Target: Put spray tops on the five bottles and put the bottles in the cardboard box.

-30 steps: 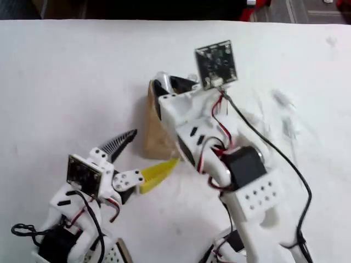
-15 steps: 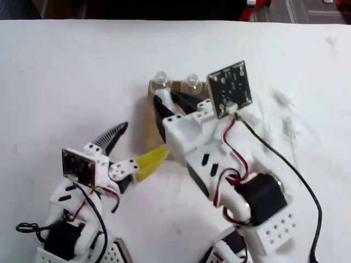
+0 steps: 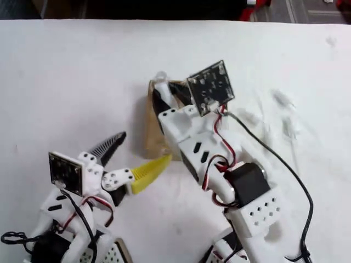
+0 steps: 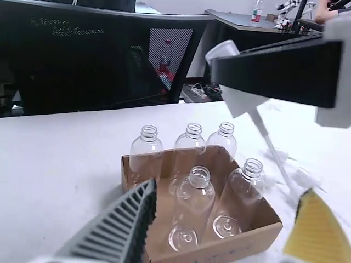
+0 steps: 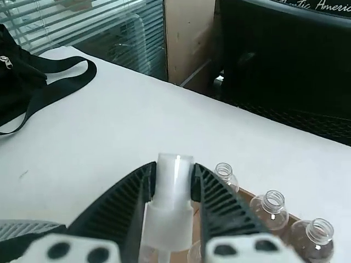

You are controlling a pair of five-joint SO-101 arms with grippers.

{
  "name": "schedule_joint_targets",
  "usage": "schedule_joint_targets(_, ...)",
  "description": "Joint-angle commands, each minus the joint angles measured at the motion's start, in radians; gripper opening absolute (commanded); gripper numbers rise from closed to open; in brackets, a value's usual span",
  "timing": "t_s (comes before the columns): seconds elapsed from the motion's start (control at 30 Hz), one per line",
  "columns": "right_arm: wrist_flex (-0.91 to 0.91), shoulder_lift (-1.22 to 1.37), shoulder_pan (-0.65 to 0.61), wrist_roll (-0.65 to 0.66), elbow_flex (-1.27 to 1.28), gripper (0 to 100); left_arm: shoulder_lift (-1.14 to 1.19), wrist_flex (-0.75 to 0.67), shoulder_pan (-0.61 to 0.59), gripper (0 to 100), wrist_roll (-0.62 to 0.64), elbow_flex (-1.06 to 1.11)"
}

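Note:
Five clear bottles without tops stand in the cardboard box (image 4: 230, 244): three in the far row (image 4: 146, 148), (image 4: 193, 143), (image 4: 225, 139) and two in the near row (image 4: 196, 192), (image 4: 244, 186). In the high view the box (image 3: 153, 131) lies mid-table, partly hidden under the right arm. My right gripper (image 5: 174, 167) is shut on a white spray top (image 5: 173, 192), held above the box with its dip tube (image 4: 271, 148) hanging down. My left gripper (image 3: 145, 147) stands open beside the box's near left corner, nothing between its grey and yellow fingers.
Loose spray tops (image 3: 285, 112) lie on the white table (image 3: 71, 71) to the right of the box. A black bag strap (image 5: 44, 87) rests on the table far off. Dark chairs stand beyond the table's far edge.
The right arm with the spray top drew back over the box, then shifted left. The left arm pulled back a little toward the near left, still open.

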Motion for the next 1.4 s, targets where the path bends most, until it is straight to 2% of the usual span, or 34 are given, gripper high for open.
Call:
schedule_joint_targets(0.0,-0.051,0.007,-0.015,0.008,0.009,1.6,-0.007,-0.003,0.033,37,0.023,-0.041)
schedule_joint_targets(0.2,0.061,-0.036,-0.143,0.008,0.008,1.6,-0.007,-0.155,0.025,37,0.018,0.081)
schedule_joint_targets(0.33,0.087,-0.131,-0.147,0.009,0.011,1.6,-0.007,-0.232,0.001,37,0.018,0.140)
schedule_joint_targets(0.5,0.139,-0.203,-0.147,0.012,0.014,1.6,-0.007,-0.236,-0.062,37,0.018,0.137)
schedule_joint_targets(1.13,0.220,-0.223,-0.147,0.018,0.006,1.6,-0.007,-0.307,-0.128,37,0.017,0.180)
schedule_joint_targets(1.23,0.196,-0.223,-0.131,0.018,0.005,1.6,-0.007,-0.305,-0.128,37,0.017,0.180)
schedule_joint_targets(1.37,0.050,-0.209,-0.065,0.018,-0.035,1.6,-0.007,-0.299,-0.128,37,0.017,0.175)
